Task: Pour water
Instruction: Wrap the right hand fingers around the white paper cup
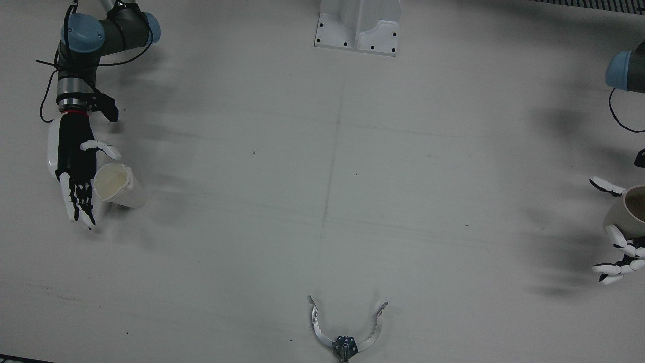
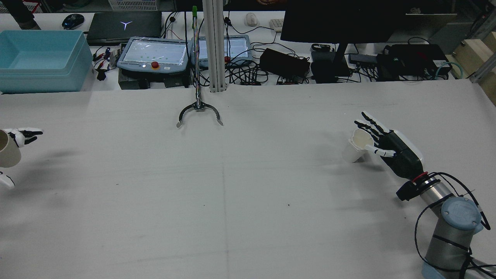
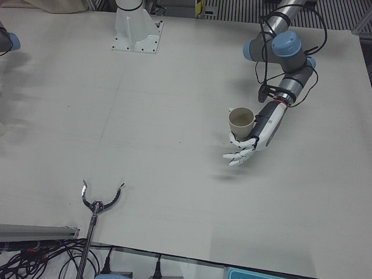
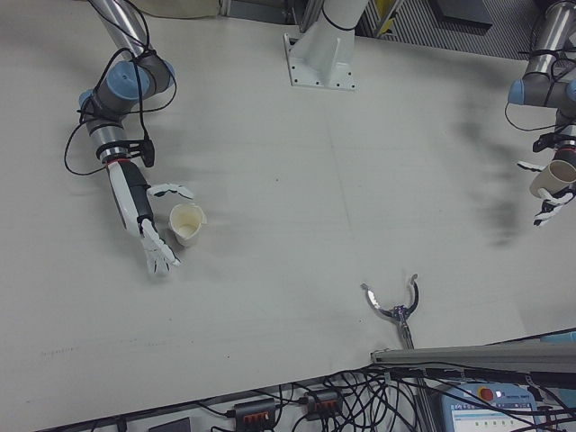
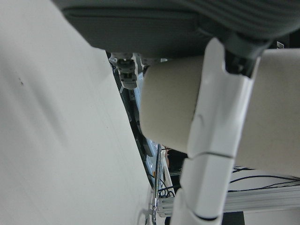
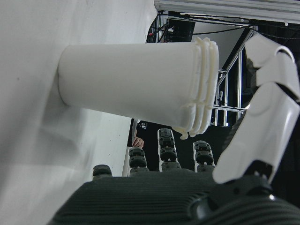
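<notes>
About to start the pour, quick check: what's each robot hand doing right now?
Left robot hand: shut on the beige cup, lifted.
Right robot hand: open beside the white cup, not gripping it.

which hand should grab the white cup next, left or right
Right. The right hand is open with its palm right beside the white cup standing on the table. The left hand is far across the table, holding the beige cup.

On my right, the white cup [image 1: 121, 185] stands on the table [image 1: 322, 201] beside the right hand [image 1: 75, 171]; far left, the left hand [image 3: 256, 131] holds the mug [image 3: 240, 121] above it.
</notes>
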Controlling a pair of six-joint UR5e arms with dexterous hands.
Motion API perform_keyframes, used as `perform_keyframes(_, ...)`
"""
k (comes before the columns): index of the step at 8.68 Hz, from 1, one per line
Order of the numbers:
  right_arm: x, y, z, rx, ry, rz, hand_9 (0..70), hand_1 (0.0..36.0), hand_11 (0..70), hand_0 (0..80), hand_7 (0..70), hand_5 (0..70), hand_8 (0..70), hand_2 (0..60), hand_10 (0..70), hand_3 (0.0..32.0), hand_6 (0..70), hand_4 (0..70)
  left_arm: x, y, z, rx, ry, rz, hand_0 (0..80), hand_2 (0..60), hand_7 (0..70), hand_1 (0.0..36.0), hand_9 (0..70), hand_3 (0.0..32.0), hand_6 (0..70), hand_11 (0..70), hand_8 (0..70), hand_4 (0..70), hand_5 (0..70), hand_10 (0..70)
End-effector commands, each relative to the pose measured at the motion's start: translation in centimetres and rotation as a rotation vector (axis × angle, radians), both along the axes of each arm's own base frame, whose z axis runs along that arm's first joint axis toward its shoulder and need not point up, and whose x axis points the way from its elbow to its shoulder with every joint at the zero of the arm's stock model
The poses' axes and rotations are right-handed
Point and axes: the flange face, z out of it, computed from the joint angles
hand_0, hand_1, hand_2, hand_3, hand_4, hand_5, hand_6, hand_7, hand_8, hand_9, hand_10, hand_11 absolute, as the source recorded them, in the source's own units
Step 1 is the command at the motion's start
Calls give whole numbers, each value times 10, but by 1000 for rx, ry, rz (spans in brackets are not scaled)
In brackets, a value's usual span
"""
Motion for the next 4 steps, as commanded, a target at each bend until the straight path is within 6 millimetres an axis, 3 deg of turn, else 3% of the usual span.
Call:
perform_keyframes(1,-10,6,2,-4,0,-11,75,142,0,457,149,57,78,248,0,132,151,25,0,0,0,0,2,0,800,0,218,170,124,0,241,132,155,700,700,88)
perform_keyframes(3,-9,6,1,-5,-1,-10,84,154,0,464,157,61,85,256,0,132,152,29,-2,2,3,-3,-2,0,800,0,219,170,122,0,242,132,154,700,700,88)
perform_keyframes(4,-9,6,2,-5,-1,-10,93,167,0,469,174,67,91,259,0,192,154,5,-2,3,3,-3,-2,0,800,0,218,171,122,0,241,133,153,700,700,88)
